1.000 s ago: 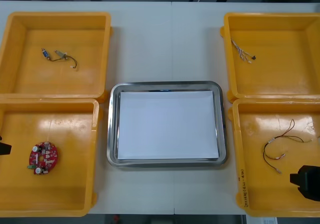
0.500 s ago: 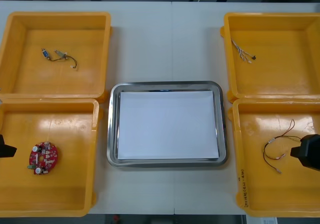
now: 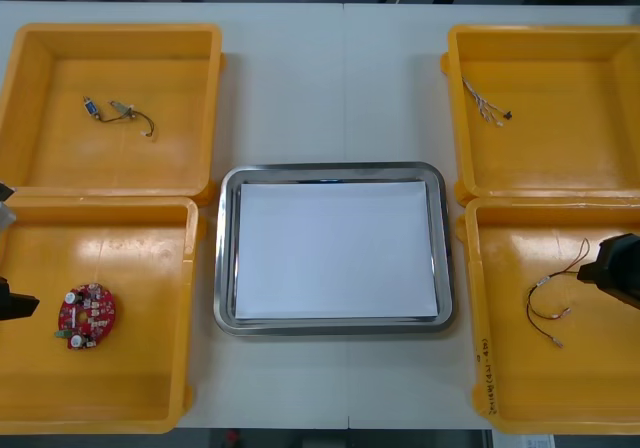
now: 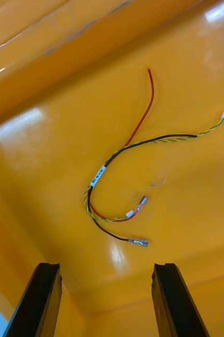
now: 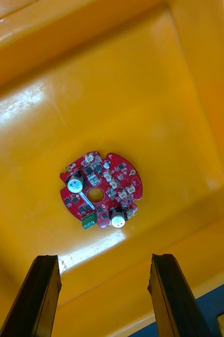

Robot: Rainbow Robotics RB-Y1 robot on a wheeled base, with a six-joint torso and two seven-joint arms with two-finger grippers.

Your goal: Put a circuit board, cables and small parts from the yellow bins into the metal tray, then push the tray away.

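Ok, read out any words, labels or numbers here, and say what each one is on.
None can be read.
White tag on the cable: marks too small to read.
Dark writing on the near right bin, along its rim: too blurred to read.
Board: any print too small to read.

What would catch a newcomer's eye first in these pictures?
The metal tray, white inside, sits mid-table. A round red circuit board lies in the near left yellow bin, just ahead of the open left gripper. The open right gripper faces a red and yellow cable in the near right yellow bin.
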